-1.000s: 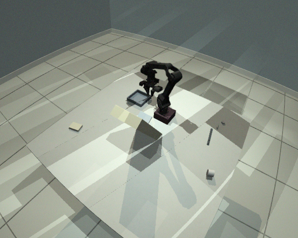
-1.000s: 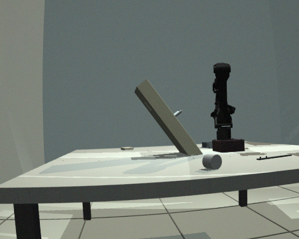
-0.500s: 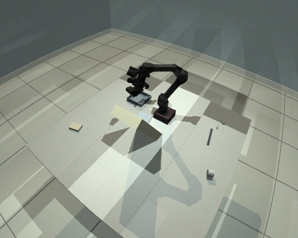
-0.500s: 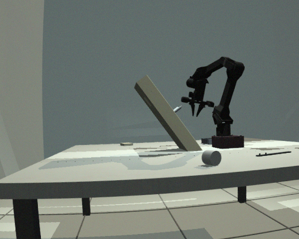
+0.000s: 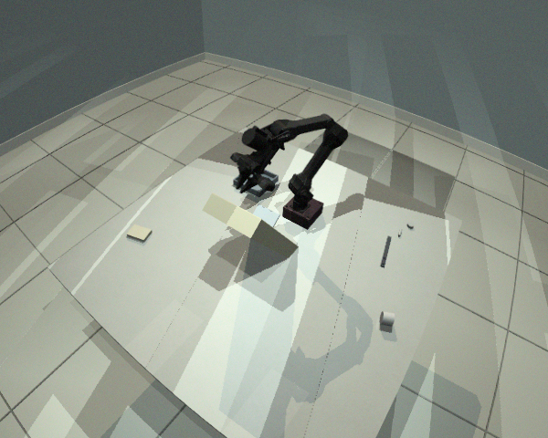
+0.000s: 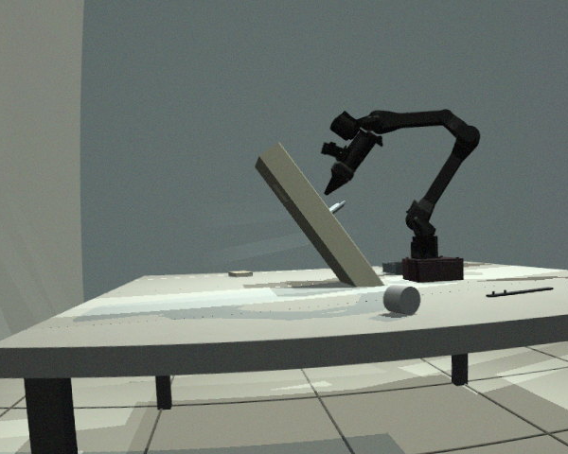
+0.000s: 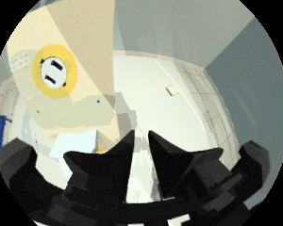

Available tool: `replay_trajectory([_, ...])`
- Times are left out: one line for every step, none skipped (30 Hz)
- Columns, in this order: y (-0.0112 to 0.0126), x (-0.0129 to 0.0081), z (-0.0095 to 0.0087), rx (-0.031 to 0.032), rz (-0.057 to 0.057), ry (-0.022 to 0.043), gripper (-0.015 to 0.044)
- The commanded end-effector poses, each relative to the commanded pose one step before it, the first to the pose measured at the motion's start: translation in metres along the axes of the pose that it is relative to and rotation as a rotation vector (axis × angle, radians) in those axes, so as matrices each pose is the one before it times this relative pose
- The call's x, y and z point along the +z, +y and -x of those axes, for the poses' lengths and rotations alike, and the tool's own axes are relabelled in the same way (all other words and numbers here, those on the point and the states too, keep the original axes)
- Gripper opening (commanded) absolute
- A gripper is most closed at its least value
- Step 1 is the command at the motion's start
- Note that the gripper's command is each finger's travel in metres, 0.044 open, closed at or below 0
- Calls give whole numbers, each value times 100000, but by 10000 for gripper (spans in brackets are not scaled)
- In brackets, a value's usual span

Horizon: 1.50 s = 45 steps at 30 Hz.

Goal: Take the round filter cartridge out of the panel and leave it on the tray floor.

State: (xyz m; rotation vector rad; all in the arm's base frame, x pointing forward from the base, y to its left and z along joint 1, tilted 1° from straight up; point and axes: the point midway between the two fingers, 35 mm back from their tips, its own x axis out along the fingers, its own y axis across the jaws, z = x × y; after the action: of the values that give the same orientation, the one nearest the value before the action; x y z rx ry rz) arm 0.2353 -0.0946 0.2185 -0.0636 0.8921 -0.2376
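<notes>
The service panel (image 5: 226,213) (image 6: 313,215) (image 7: 91,32) is a beige slab leaning steeply on the table. The filter cartridge (image 7: 54,71) sits flush in its face, a white disc with two dark slots inside a yellow ring, at the upper left of the wrist view. A pale stub (image 6: 337,206) pokes out of the panel's front. My gripper (image 5: 248,186) (image 6: 329,191) (image 7: 141,132) hangs in the air in front of the panel's upper face, clear of it. Its fingers are nearly together and hold nothing. The blue-grey tray (image 5: 273,177) (image 6: 392,267) lies flat near the arm's base.
The arm's dark red base (image 5: 303,212) (image 6: 432,269) stands beside the panel's foot. A grey cylinder (image 5: 386,318) (image 6: 401,299), a dark bar (image 5: 385,251) (image 6: 519,291), a small tan block (image 5: 139,232) (image 6: 239,273) (image 7: 174,90) and small loose parts (image 5: 409,225) lie on the table.
</notes>
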Motion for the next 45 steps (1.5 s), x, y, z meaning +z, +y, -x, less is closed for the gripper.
replay_trajectory([4058,2937,1731,6922,35286,-14765,90])
replay_trajectory([897,1007,323,1740,8975,-3997,90])
replay_trajectory([840,1064,327,1582,8872,-4139,90])
replay_trajectory([778,1117,330,1412,8768,-4275,90])
replay_trajectory([713,1165,333,1228,8656,-4400,90])
replay_trajectory([525,992,270,860,6998,-3686,90])
replay_trajectory([284,613,158,451,4164,-2247,90])
replay_trajectory([88,208,51,139,1382,-755,90])
replay_trajectory([0,0,0,0,0,0,90])
replay_trajectory([0,0,0,0,0,0,90])
replay_trajectory([0,0,0,0,0,0,90])
replay_trajectory([0,0,0,0,0,0,90])
replay_trajectory([0,0,0,0,0,0,90])
replay_trajectory([0,0,0,0,0,0,90])
replay_trajectory([0,0,0,0,0,0,90])
replay_trajectory([0,0,0,0,0,0,90])
replay_trajectory([-2,2,-26,-1,0,-1,90])
replay_trajectory([-6,6,-79,-3,-1,-4,90])
replay_trajectory([-8,8,-105,-4,-1,-5,90])
replay_trajectory([-11,11,-153,-6,-1,-7,90])
replay_trajectory([-11,11,-161,-7,-1,-7,90])
replay_trajectory([-10,10,-163,-7,-1,-7,90])
replay_trajectory([-10,10,-162,-7,-1,-7,90])
replay_trajectory([-9,9,-162,-7,-1,-7,90])
replay_trajectory([-8,8,-162,-6,-1,-7,90])
replay_trajectory([-7,7,-162,-6,-1,-7,90])
replay_trajectory([-7,7,-162,-6,-1,-7,90])
replay_trajectory([-6,6,-162,-6,-1,-7,90])
replay_trajectory([-5,5,-161,-6,-1,-7,90])
replay_trajectory([-5,5,-161,-6,-1,-7,90])
replay_trajectory([-4,4,-161,-6,-1,-7,90])
replay_trajectory([-3,3,-161,-6,-1,-7,90])
replay_trajectory([-3,3,-161,-6,-1,-7,90])
replay_trajectory([-2,2,-161,-6,-1,-7,90])
replay_trajectory([-1,1,-160,-6,-1,-7,90])
replay_trajectory([-1,1,-160,-6,-1,-7,90])
replay_trajectory([0,0,-160,-6,-1,-7,90])
replay_trajectory([1,-1,-160,-6,-1,-7,90])
replay_trajectory([1,-2,-159,-6,-1,-7,90])
replay_trajectory([2,-2,-160,-6,-1,-7,90])
replay_trajectory([3,-3,-159,-6,-1,-6,90])
replay_trajectory([3,-4,-159,-6,-1,-6,90])
replay_trajectory([4,-4,-158,-6,-1,-6,90])
replay_trajectory([5,-5,-159,-6,-1,-6,90])
replay_trajectory([5,-6,-158,-6,-1,-6,90])
